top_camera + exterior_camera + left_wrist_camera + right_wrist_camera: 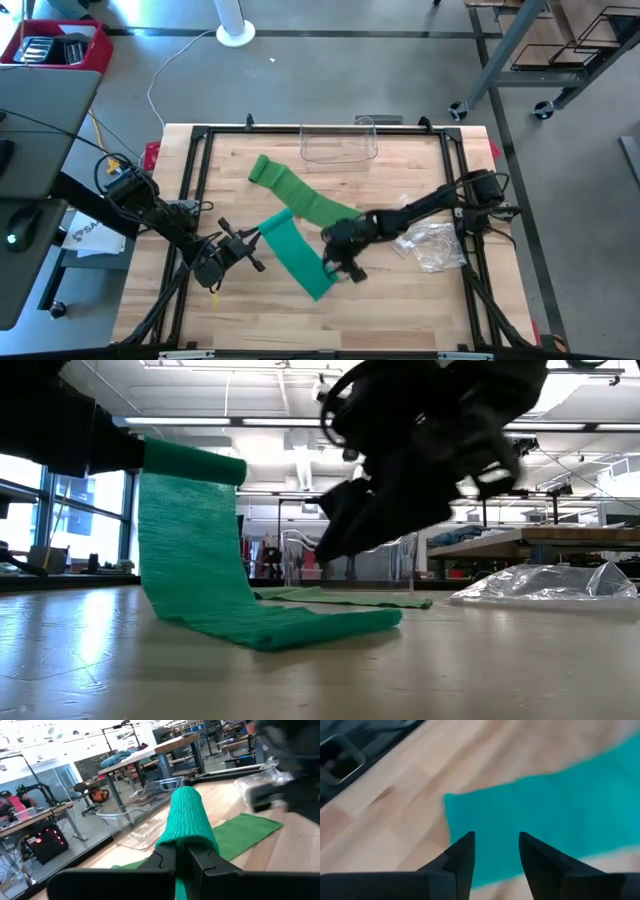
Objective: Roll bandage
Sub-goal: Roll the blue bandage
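High view shows the left end effector (252, 243) clamped on the raised end of the long green fabric bandage (300, 225), while the right end effector (345, 268), fingers parted, hovers just above its folded bench-lying part, likely regrasping before rolling.

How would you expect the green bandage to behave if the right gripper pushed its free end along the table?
The green bandage looks floppy: it drapes from the left gripper down to the wooden table, so it would probably buckle rather than slide as one piece. Its knitted surface suggests it grips the wood rather than slipping. The right gripper stands open above it.
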